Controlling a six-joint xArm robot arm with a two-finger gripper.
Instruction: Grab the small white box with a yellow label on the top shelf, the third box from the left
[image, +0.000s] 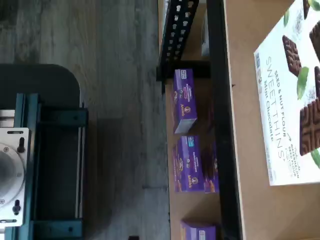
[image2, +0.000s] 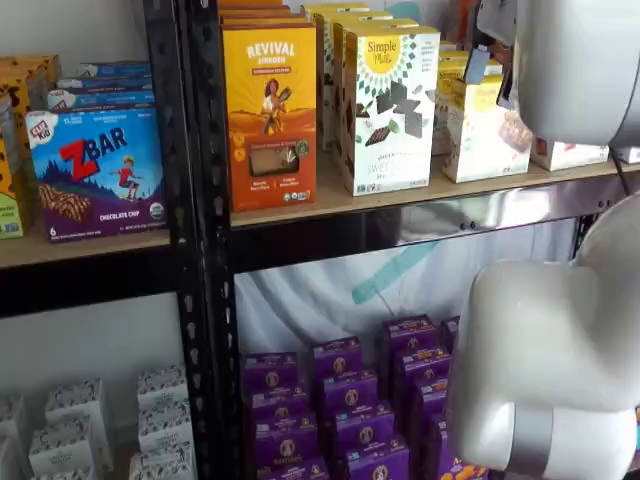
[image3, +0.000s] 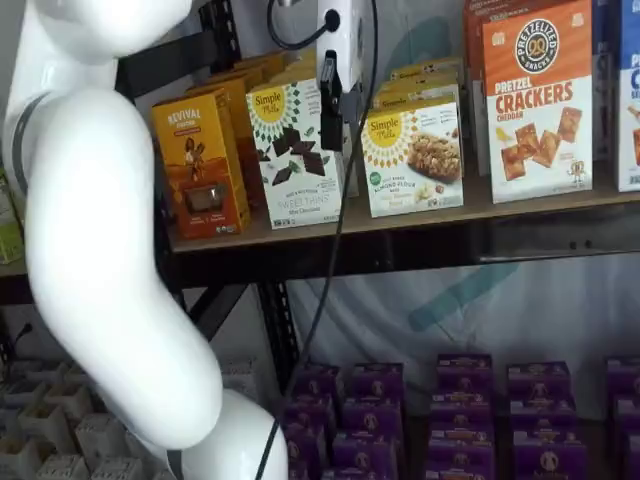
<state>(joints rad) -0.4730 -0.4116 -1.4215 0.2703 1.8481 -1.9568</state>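
Note:
The small white box (image3: 413, 158) with its yellow sunburst label stands on the top shelf (image3: 530, 238), between a taller white chocolate-thins box (image3: 296, 150) and a white-and-orange crackers box (image3: 537, 100). My gripper (image3: 334, 110) hangs from the upper edge in a shelf view, in front of the taller white box and just left of the small white box. It is open and holds nothing. In a shelf view the small white box (image2: 487, 130) is partly covered by the white arm (image2: 572, 70). The wrist view shows the taller white box (image: 290, 95) standing on the shelf board, not the small white box.
An orange Revival box (image3: 200, 165) stands at the shelf's left end. Purple boxes (image3: 455, 410) fill the lower shelf. A black perforated upright (image2: 195, 200) divides the bays, with a Zbar box (image2: 98, 170) beyond it. The white arm (image3: 100, 250) fills the left foreground.

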